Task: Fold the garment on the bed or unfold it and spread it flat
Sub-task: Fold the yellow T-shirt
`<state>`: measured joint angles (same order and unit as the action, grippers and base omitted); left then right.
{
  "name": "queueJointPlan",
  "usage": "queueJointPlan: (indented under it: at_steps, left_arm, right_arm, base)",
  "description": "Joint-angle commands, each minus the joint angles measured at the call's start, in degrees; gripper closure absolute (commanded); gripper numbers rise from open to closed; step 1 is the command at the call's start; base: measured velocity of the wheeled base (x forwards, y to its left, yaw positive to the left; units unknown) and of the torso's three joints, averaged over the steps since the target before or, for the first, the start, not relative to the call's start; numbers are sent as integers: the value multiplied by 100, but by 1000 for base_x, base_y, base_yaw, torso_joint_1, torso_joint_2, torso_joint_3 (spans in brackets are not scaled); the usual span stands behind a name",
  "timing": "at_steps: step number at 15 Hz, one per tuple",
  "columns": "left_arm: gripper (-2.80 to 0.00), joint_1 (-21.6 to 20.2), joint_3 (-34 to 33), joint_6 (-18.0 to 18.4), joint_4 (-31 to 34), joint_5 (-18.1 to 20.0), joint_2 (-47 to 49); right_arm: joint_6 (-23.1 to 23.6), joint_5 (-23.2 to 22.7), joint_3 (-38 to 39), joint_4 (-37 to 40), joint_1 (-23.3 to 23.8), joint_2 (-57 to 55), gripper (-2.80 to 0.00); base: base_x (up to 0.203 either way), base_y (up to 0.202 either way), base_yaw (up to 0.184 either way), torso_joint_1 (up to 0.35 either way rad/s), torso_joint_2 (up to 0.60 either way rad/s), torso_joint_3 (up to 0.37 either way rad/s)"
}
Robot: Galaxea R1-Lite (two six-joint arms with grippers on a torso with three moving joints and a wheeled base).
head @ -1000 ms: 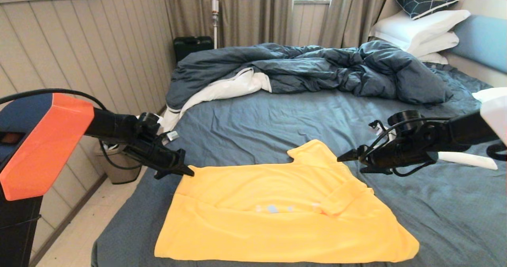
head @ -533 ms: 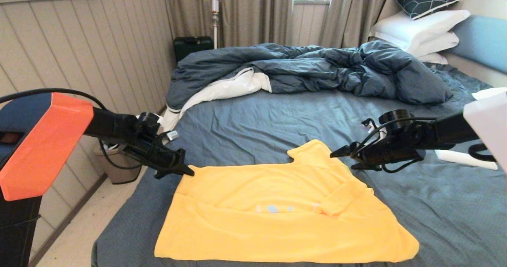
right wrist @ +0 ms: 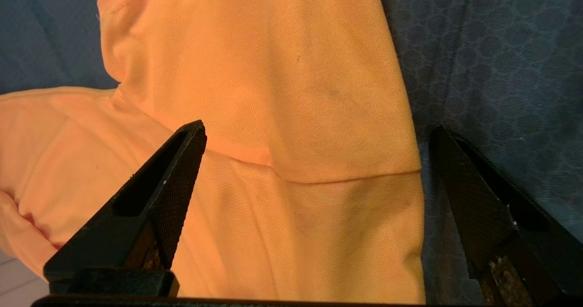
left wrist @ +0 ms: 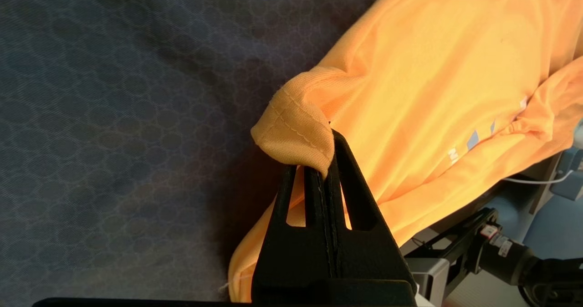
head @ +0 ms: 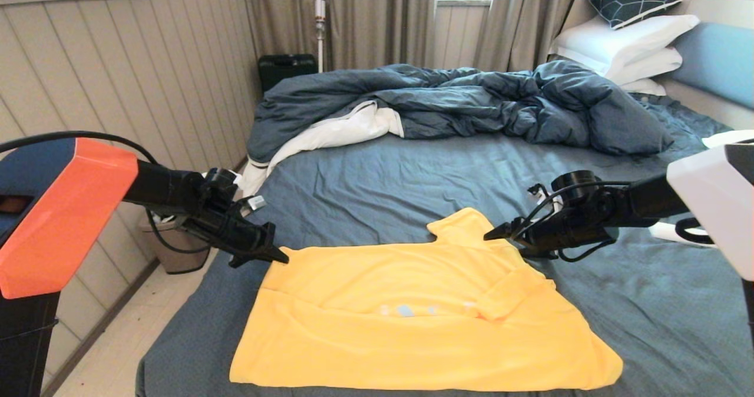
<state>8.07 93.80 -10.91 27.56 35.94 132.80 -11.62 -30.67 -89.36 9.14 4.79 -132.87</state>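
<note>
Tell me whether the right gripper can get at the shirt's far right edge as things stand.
Probably yes: the right gripper is open over the garment edge, nothing between, while the left gripper pinches the other corner.

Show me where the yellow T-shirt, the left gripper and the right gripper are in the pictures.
yellow T-shirt (head: 377,338), head view, on its flat body near the front hem.
left gripper (left wrist: 325,161), left wrist view, at the shut fingertips pinching a hemmed corner.
right gripper (right wrist: 319,138), right wrist view, midway between the open fingertips over the cloth.
</note>
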Motion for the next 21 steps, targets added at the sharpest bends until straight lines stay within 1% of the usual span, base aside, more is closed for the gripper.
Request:
queueJointPlan:
  at_steps: [1, 3, 5, 10, 14, 16, 21]
  left_arm:
    - [0, 2, -20, -8, 12, 19, -27]
    - [0, 4, -20, -8, 12, 19, -27]
    - [0, 9, 31, -8, 3, 25, 0]
    - [0, 2, 34, -8, -302, 10, 53]
    - [0, 2, 13, 45, -366, -3, -43]
    - [0, -4, -117, 37, -355, 1, -200]
    - [0, -7, -600, 51, -366, -5, -818]
  right_arm:
    - [-7, -18, 6, 9, -40, -28, 0]
    - [-10, 27, 24, 1, -66, -42, 0]
    - [44, 324, 59, -43, -83, -72, 0]
    - [26, 349, -28, -44, -22, -81, 0]
    - [8, 388, -118, -18, -25, -7, 0]
    - [2, 443, -25, -18, -48, 142, 0]
    - [34, 432, 613, -45, -65, 991, 0]
  base:
    - [0, 0, 0, 0, 0, 0]
    - [0, 0, 0, 0, 0, 0]
    - [0, 0, 0, 0, 0, 0]
    - [0, 0, 0, 0, 0, 0]
    - [0, 0, 0, 0, 0, 0]
    - [0, 0, 0, 0, 0, 0]
    - [0, 0, 0, 0, 0, 0]
